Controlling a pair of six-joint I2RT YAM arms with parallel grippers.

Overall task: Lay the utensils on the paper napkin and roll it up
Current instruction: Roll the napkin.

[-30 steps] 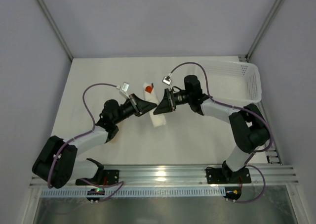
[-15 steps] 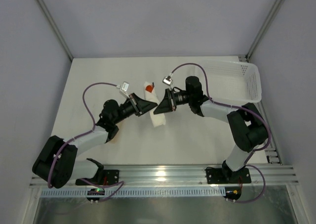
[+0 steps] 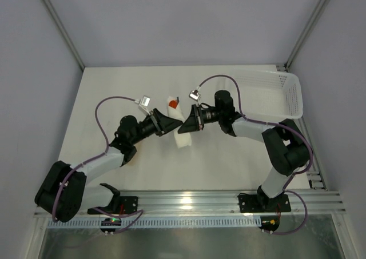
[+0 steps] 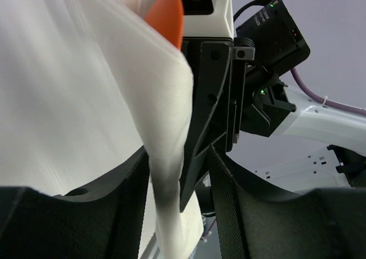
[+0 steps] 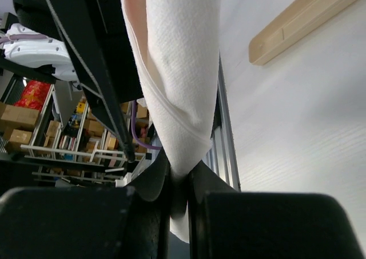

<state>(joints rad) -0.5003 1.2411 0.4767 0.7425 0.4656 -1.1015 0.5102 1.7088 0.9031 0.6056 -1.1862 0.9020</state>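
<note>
The paper napkin is folded over the utensils and held up between both grippers at the table's middle. An orange utensil pokes out of its far end, and shows as an orange tip in the left wrist view. My right gripper is shut on the napkin's lower fold, with its pads pinching the paper. My left gripper faces it from the left and is open. The napkin fold hangs loosely between its fingers, next to a right-gripper finger. A blue-grey utensil also pokes out beside the orange one.
A white perforated basket stands at the back right. A short beige piece lies on the white table off to the side of the napkin. The aluminium rail with both arm bases runs along the near edge.
My left gripper's jaws have spread apart and let go of the napkin. My right gripper has closed on the napkin's fold. Both arms have stayed almost where they were.
</note>
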